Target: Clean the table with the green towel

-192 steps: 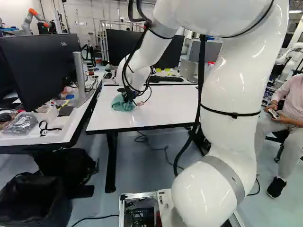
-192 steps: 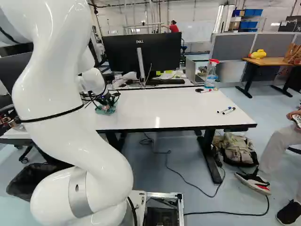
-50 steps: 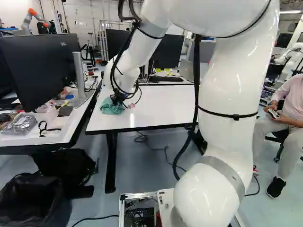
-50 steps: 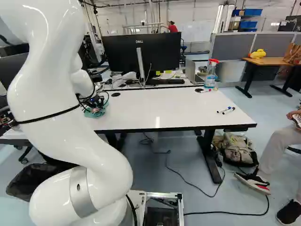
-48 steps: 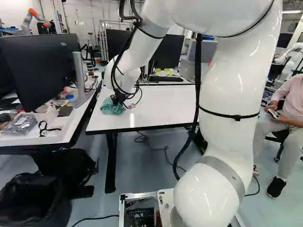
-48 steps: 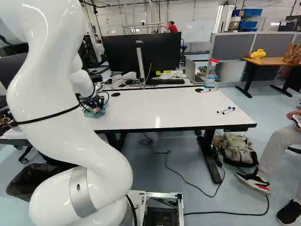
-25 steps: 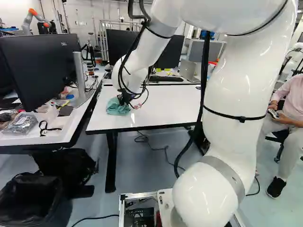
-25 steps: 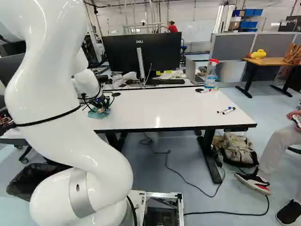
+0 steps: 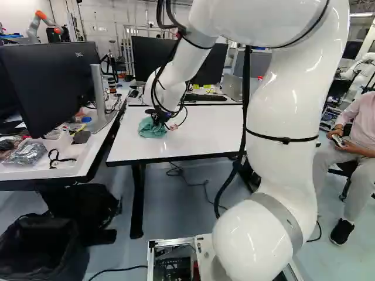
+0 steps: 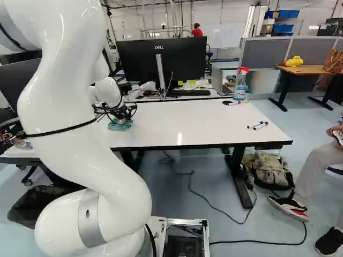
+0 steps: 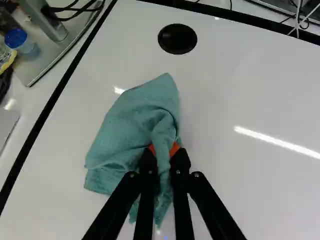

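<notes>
1. The gripper (image 9: 157, 119) is clamped on the green towel (image 11: 132, 122), a fold of cloth pinched between its orange pads (image 11: 174, 149).
2. The towel lies bunched on the white table (image 10: 203, 123), near the left edge; a round black disc (image 11: 177, 39) sits between it and the far edge.
3. A spray bottle (image 10: 240, 85) stands by the far right corner.
4. Two markers (image 10: 260, 126) lie near the right edge.
</notes>
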